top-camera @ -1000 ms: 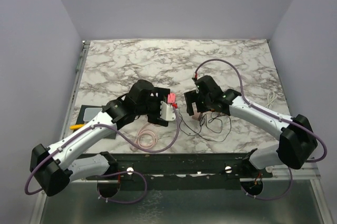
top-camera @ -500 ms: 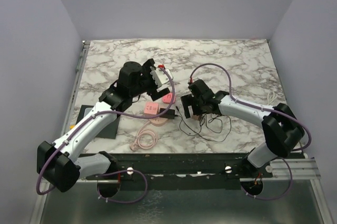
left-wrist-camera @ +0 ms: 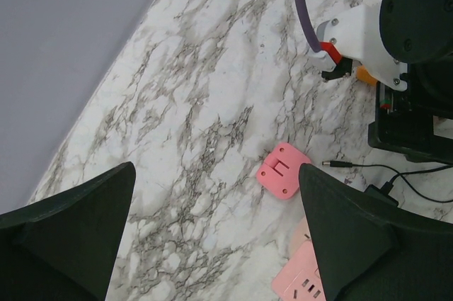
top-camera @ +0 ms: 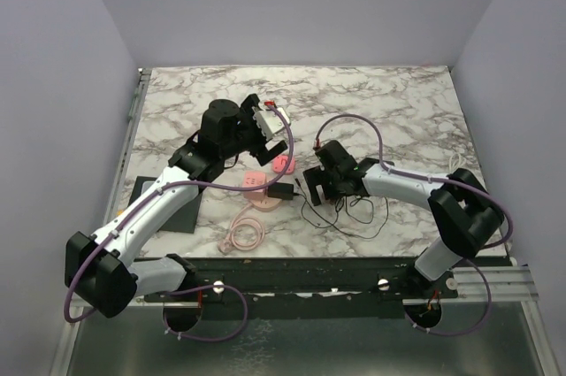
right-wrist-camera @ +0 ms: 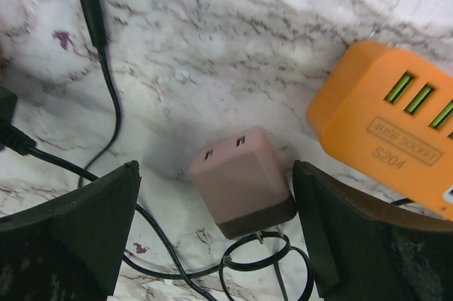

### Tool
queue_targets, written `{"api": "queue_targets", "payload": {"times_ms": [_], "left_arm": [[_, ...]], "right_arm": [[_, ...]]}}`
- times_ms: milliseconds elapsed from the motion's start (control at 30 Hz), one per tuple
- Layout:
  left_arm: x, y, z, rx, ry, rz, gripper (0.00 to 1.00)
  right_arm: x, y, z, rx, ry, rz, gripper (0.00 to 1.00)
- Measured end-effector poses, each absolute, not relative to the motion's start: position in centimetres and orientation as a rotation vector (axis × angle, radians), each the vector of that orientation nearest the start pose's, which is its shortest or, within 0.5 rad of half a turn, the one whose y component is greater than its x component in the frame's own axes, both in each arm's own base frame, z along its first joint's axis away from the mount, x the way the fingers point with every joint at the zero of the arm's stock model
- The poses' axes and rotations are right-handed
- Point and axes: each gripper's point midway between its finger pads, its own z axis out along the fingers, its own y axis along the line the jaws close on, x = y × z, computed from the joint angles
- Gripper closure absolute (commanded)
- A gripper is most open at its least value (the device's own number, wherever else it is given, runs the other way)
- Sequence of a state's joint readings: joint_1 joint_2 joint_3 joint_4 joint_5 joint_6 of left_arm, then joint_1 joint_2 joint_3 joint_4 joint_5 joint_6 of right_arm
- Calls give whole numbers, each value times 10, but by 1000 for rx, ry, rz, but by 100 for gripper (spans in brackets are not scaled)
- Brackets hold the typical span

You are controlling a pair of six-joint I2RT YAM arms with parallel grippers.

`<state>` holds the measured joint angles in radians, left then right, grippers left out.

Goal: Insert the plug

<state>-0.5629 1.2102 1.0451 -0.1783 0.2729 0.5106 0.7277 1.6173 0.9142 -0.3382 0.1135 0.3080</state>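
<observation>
The plug (right-wrist-camera: 244, 180) is a brownish-pink charger cube with two slots on its light end. It lies on the marble between the fingers of my right gripper (right-wrist-camera: 214, 173), which is open and low over it, touching nothing. A black cable (right-wrist-camera: 106, 131) loops beside and under it. The pink socket (top-camera: 256, 183) lies flat left of the right gripper (top-camera: 320, 183), and one corner of the socket (left-wrist-camera: 304, 283) shows in the left wrist view. My left gripper (top-camera: 265, 119) hangs open and empty above the table behind it, as the left wrist view (left-wrist-camera: 212, 244) also shows.
An orange multi-socket block (right-wrist-camera: 386, 124) lies right beside the plug. A small pink plate (left-wrist-camera: 283, 170) and a black adapter (top-camera: 281, 190) with a barrel connector (left-wrist-camera: 336, 165) lie near the pink socket. A pink coiled cable (top-camera: 246, 234) and a black mat (top-camera: 150, 195) are at the front left.
The left arm rose from the pink socket and swung back, uncovering it. The right gripper lowered toward the table. Both grippers stayed open.
</observation>
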Motion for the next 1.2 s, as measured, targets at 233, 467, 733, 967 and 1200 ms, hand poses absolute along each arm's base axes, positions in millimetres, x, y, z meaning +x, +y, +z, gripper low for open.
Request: {"api": "queue_targets", "payload": {"times_ms": [233, 467, 733, 967, 1200], "left_arm": [[323, -238, 262, 1134, 1536, -304, 1], [321, -240, 263, 1142, 1527, -320, 1], [317, -239, 261, 1140, 1528, -327, 1], [311, -237, 250, 1111, 1576, -365, 1], [305, -242, 248, 1082, 1603, -437, 1]], "right_arm": [[251, 221, 23, -516, 2596, 245, 12], [251, 221, 25, -504, 2594, 250, 21], [262, 221, 24, -485, 2588, 196, 47], [272, 222, 35, -470, 2561, 168, 57], [302, 240, 95, -446, 2386, 232, 57]]}}
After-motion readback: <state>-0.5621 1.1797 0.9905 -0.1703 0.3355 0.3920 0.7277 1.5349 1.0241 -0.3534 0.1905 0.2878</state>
